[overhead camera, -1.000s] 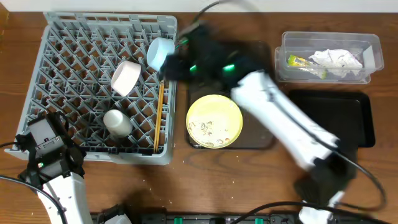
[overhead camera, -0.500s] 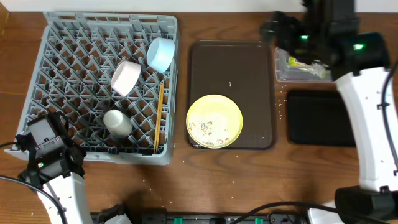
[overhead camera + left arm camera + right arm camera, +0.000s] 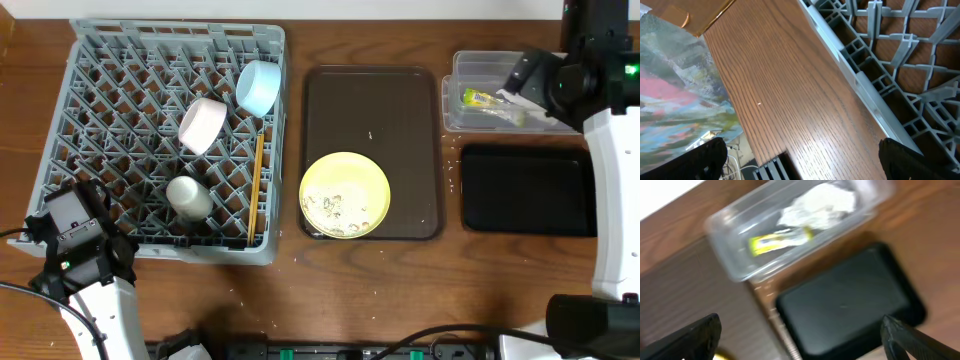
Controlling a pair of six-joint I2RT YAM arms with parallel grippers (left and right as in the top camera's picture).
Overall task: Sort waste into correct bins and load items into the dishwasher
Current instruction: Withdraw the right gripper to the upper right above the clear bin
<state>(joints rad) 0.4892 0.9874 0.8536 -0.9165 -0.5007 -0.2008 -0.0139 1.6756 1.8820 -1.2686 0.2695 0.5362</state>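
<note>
The grey dish rack holds the light blue bowl, pinkish-white bowl, cream cup and wooden chopsticks. The pale yellow plate carries beige crumbs. The clear tub holds the yellow-green wrapper. It also shows in the right wrist view with the wrapper and white napkin. The black tray lies in front of it. My right gripper hangs open and empty over the tub. My left gripper is open and empty beside the rack's front left corner.
The plate sits at the front of the large brown serving tray, between the rack and the bins. Small crumbs dot the wood by the black tray's left edge. The table's front edge and cables show in the left wrist view.
My right arm has swung from the light blue bowl at the rack's right side over to the clear tub at the far right. The bowl stays in the rack. The left arm has not moved.
</note>
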